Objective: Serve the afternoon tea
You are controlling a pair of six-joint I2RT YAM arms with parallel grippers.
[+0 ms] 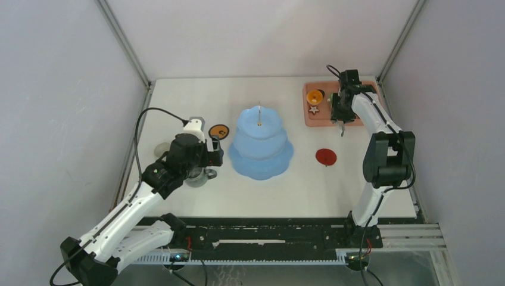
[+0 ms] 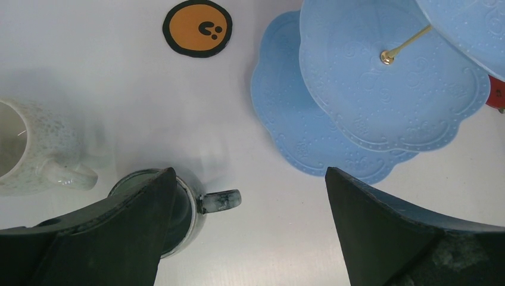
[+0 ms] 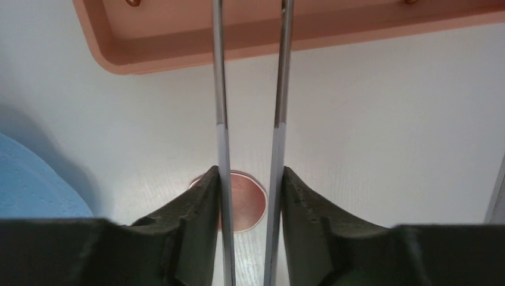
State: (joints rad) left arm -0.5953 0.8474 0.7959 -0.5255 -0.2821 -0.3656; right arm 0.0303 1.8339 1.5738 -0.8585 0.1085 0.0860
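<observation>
Stand (image 1: 261, 146): pale blue, three tiers, at the centre of the worktop (image 1: 286, 196), with no pastry seen on any tier. It stood midway between the arms, I judged so that either could reach it. Tray (image 1: 351, 121): salmon, in the far right corner, carrying a tart (image 1: 315, 96) and a star cookie (image 1: 313, 109); the right arm hid the rest of it. Right claw (image 3: 250, 173): over the tray's near edge, clamped on the tongs (image 3: 219, 89), whose two metal blades were pinched almost parallel between its fingers and pointed at the tray. It was held so, presumably, because the small pastries would suit the tongs better than the broad fingers. The blade tips lay out of the wrist view, so whether they carried anything could not be told. Red disc (image 1: 326, 157): flat on the worktop between stand and tray, bare, probably a coaster meant for a mug. Orange disc (image 2: 198, 28): black-rimmed, left of the stand, likewise bare. Left claw (image 2: 249, 173): spread wide and holding nothing, high over the dark mug (image 2: 189, 208), with one finger above its rim and the handle turned towards the stand. White mug (image 2: 36, 155): just beside the dark one, clear of the claw. Service judged barely begun.
</observation>
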